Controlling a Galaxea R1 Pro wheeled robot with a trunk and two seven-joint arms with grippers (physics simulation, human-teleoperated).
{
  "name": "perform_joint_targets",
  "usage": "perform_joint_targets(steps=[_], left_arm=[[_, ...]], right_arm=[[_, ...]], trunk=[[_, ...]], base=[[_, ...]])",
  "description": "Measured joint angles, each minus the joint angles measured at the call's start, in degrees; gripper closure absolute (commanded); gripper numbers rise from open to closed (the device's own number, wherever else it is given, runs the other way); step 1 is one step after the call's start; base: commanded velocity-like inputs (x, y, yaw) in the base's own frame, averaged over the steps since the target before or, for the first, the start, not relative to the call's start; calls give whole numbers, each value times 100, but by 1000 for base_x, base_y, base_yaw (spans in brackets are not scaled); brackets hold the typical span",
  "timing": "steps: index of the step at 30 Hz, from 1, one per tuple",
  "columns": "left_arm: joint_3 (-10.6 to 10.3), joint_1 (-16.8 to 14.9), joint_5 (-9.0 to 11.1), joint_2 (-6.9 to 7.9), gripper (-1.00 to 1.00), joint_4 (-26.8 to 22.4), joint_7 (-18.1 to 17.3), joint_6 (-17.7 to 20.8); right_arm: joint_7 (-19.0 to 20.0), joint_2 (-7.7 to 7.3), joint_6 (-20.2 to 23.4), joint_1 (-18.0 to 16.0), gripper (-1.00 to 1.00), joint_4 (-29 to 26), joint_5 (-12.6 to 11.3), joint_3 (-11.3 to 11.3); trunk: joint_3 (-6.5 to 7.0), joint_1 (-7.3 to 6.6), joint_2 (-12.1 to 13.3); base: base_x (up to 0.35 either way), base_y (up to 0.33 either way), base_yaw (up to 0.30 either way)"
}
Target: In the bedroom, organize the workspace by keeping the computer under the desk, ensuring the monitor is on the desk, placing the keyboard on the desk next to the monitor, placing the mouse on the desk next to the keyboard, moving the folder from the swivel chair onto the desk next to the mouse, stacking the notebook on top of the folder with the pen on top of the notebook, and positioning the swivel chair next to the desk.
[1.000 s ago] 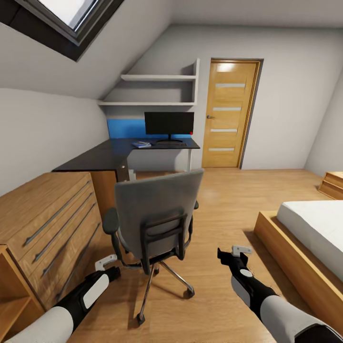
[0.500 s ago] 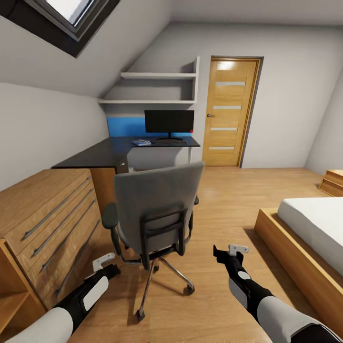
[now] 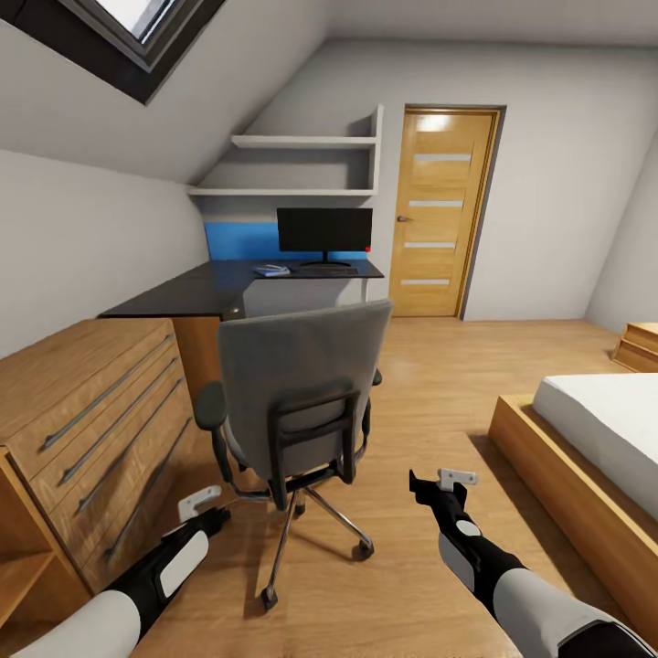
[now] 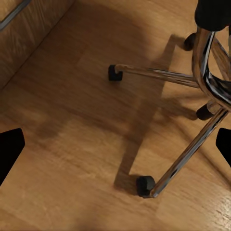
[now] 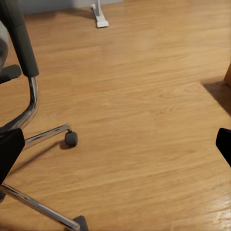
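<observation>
Right, your head camera takes in the room: grey chair (image 3: 297,384) back-on before you, dark desk (image 3: 228,285) beyond it, one monitor (image 3: 324,230) standing on it and something small and blue (image 3: 271,270) just beside, too small to name. Your left wrist camera catches four of the chair's castors (image 4: 144,186) on chrome legs over wood floor (image 4: 72,120). Left gripper (image 3: 203,504) and right gripper (image 3: 442,482) both hang spread wide, holding nothing. One door (image 3: 445,215), two wall shelves (image 3: 302,143), one dresser (image 3: 82,420), one bed (image 3: 603,439).
</observation>
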Motion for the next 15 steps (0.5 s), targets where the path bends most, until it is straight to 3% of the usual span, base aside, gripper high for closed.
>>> perform_joint_targets(steps=[15], left_arm=[[-6, 0, -2, 2, -100, 136, 2, 5]], right_arm=[[-1, 32, -103, 9, -100, 11, 3, 7]], trunk=[[0, -1, 0]], base=[[130, 0, 0]])
